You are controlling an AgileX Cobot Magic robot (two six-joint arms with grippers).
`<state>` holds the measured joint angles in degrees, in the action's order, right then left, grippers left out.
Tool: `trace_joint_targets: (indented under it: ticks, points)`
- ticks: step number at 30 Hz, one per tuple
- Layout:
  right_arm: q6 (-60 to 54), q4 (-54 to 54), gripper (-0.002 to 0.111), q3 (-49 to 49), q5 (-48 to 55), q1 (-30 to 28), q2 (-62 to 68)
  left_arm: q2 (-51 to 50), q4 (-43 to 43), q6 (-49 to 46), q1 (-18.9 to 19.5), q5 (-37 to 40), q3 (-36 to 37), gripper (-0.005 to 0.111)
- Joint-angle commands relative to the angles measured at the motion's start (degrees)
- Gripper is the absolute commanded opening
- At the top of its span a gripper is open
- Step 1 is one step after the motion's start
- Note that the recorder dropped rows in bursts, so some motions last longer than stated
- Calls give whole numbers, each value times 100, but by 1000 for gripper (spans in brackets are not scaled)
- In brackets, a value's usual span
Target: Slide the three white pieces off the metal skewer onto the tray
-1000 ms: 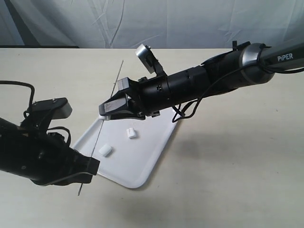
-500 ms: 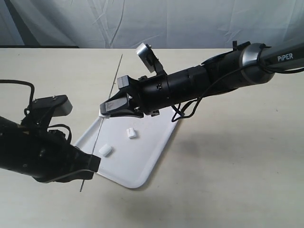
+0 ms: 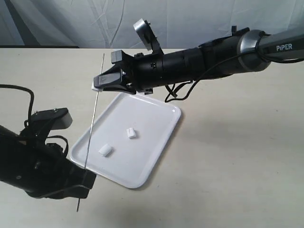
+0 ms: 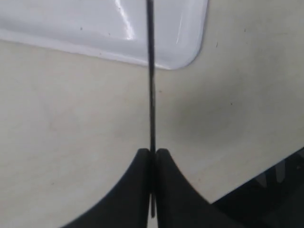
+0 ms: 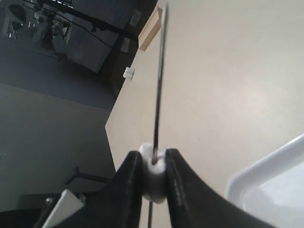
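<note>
Right gripper (image 5: 153, 159) pinches the last white piece (image 5: 153, 184), left gripper (image 4: 152, 153) clamps the skewer (image 3: 91, 128) — next, slide it off over the tray (image 3: 152, 128).

Beige tabletop (image 3: 237, 156) at right and lower right: open. Thin grey metal skewer (image 3: 91, 128) slants over the glossy white rectangular tray's (image 3: 152, 137) left rim; black right arm (image 3: 190, 66) spans above its upper edge; two small white blocks (image 3: 130, 133) (image 3: 105, 150) inside.

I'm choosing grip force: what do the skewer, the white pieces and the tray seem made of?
Metal skewer: thin, straight, dark grey rod, likely steel or similar metal. White pieces: matte, chunky, soft-looking; perhaps foam or marshmallow, cannot tell which. Tray: glossy white with bright highlights in the left wrist view, probably plastic or melamine.
</note>
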<state>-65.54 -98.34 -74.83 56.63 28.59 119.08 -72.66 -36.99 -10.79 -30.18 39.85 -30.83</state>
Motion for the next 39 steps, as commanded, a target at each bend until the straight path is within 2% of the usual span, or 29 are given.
trace_joint_targets:
  ticks: [1, 8, 10, 11, 13, 15, 18, 24, 28, 31, 39]
  points:
    - [-6, -161, 16, -270, -221, -194, -79, 2, 104, -32, -17, 260, 258, 0]
    - [255, -103, 16, -491, -221, -714, -229, 2, 156, -81, -17, 102, 441, 0]
    - [774, 1345, 16, -491, -428, -728, -229, 2, 447, -71, -17, 84, 415, 0]
    - [1259, 2724, 16, -491, -527, -635, -219, 2, 981, 90, -17, 302, 309, 0]
    - [2341, 4673, 16, -491, -591, -470, -145, 2, 1726, 490, -17, 574, 109, 0]
    - [2915, 5413, 16, -491, -613, -372, -46, 2, 2000, 662, -17, 593, -23, 0]
    - [3043, 5527, 17, -491, -602, -223, 76, -80, 2025, 716, -17, 645, -227, 0]
    - [3043, 5360, 40, -491, -982, 44, 180, -706, 2167, 694, -17, 814, -422, 0]
    - [3043, 5133, 41, -491, -993, 55, 66, -1143, 2370, 696, -17, 875, -612, 0]
    - [3032, 5175, 41, -491, -963, 55, -178, -1531, 2394, 505, -17, 1293, -948, 0]
    - [3043, 6079, 41, -491, -477, 55, -1150, -2436, 2543, 424, -17, 1654, -1988, 0]
